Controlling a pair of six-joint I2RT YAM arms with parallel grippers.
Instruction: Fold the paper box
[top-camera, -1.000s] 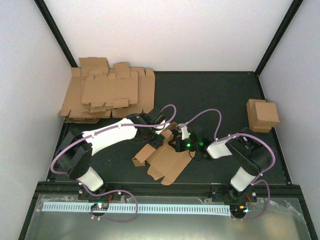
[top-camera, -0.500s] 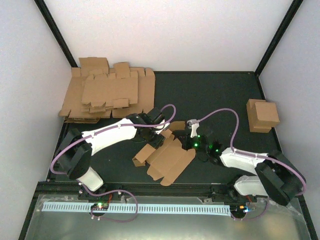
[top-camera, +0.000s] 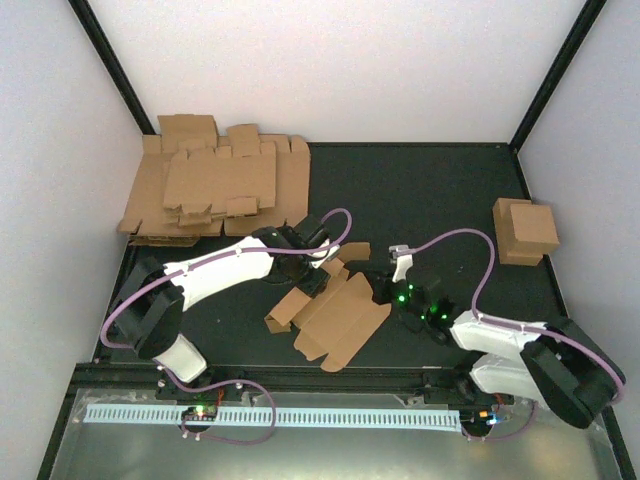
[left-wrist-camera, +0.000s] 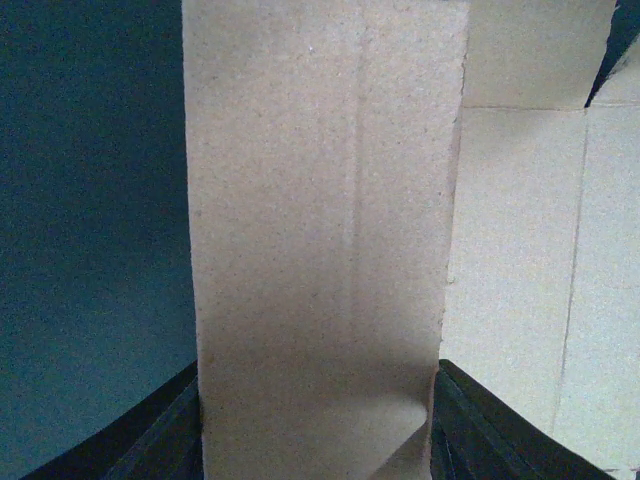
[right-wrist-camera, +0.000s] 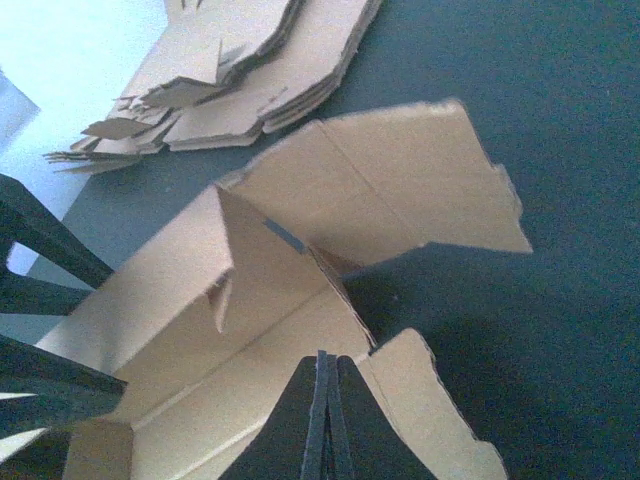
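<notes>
The paper box (top-camera: 340, 312) lies partly folded on the black table between the two arms, its flaps spread out. My left gripper (top-camera: 318, 278) is at the box's left end. In the left wrist view an upright cardboard panel (left-wrist-camera: 320, 200) fills the gap between the two dark fingers (left-wrist-camera: 170, 430), which press on its edges. My right gripper (top-camera: 377, 290) is at the box's right side, shut with nothing in it. In the right wrist view its closed tips (right-wrist-camera: 323, 365) hover over the inner floor of the paper box (right-wrist-camera: 230, 330), beside a raised flap (right-wrist-camera: 400, 190).
A pile of flat brown blanks (top-camera: 215, 185) fills the back left corner and also shows in the right wrist view (right-wrist-camera: 250, 70). A finished brown box (top-camera: 525, 230) stands at the right edge. White walls enclose the table.
The right arm has dropped its elbow low and swung it out to the right, and its gripper has risen and moved a little rightward. The left arm and the box stay still.
</notes>
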